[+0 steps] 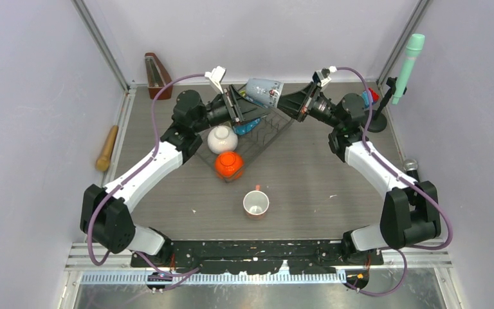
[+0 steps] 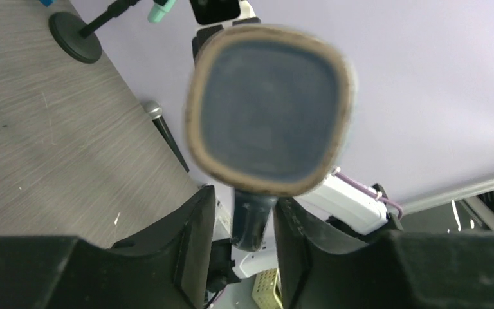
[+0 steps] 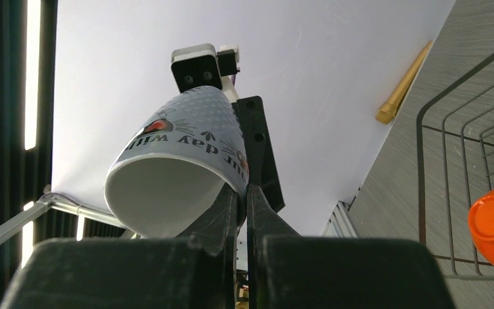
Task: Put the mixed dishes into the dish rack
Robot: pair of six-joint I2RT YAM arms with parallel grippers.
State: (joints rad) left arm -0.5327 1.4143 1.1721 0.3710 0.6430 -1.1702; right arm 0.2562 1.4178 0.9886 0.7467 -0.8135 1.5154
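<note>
The grey mug [image 1: 264, 92] hangs in the air between both grippers, above the black wire dish rack [image 1: 267, 132]. My right gripper [image 1: 294, 103] is shut on the mug's rim [image 3: 173, 161], one finger inside and one outside. My left gripper [image 1: 235, 106] is open with the mug's handle [image 2: 254, 219] between its fingers; a gap shows on one side. The mug's base [image 2: 267, 109] faces the left wrist camera. The white bowl [image 1: 222, 138] and orange bowl [image 1: 229, 165] sit upside down in the rack. The pink mug [image 1: 256, 204] stands upright nearer the front. A blue piece [image 1: 243, 129] lies in the rack.
A wooden rolling pin [image 1: 107, 148] lies at the left edge and a metronome [image 1: 156, 71] stands at the back left. A green microphone on a black stand [image 1: 406, 61] and toy blocks [image 1: 370, 96] are at the back right.
</note>
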